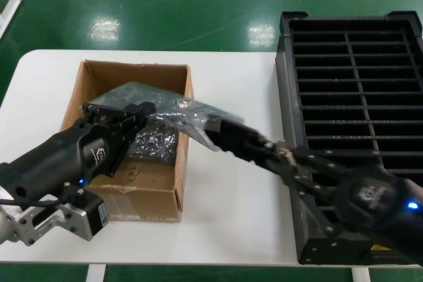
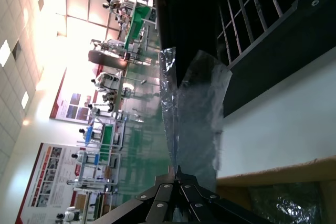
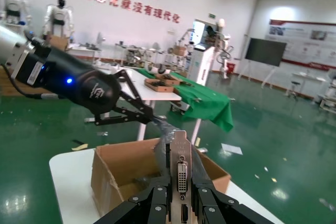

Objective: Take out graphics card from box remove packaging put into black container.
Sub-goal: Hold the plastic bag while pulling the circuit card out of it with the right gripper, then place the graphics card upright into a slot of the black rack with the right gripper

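Graphics card point(image 3: 179, 169) almost out of its bag, held to the right of the open box point(image 1: 129, 138).

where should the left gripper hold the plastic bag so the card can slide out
Grip the bag by its closed end over the box, coming from the robot's left, as the left gripper does. The right gripper holds the card's metal bracket at the opposite end, so the bag can be pulled straight off.
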You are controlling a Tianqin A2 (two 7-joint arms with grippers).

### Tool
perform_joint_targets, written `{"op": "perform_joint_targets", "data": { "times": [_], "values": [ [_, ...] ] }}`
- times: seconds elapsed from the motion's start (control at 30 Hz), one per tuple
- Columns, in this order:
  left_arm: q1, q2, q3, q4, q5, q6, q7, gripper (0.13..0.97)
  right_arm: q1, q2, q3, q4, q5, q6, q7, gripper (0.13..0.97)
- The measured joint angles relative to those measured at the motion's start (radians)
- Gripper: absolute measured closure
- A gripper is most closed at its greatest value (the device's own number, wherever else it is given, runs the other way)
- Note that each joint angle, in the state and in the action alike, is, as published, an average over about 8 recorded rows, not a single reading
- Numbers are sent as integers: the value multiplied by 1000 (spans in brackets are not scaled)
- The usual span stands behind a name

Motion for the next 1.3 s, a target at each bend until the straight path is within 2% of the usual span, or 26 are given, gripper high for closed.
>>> {"op": "perform_joint_targets", "data": {
  "times": [0.23,0.67,0.93,1.13,1.3],
  "values": [
    [0,0,0,0,0,0,0,959,-112,62,114,28,63,16,16,902],
    [0,0,0,0,0,0,0,959,-97,71,110,29,43,20,38,902],
    [0,0,0,0,0,0,0,959,93,148,44,-13,-81,-56,165,902],
    [0,0,0,0,0,0,0,959,319,226,-24,-57,-112,-248,259,902],
    [0,0,0,0,0,0,0,959,509,244,-103,-78,-122,-449,350,902]
  ]
}}
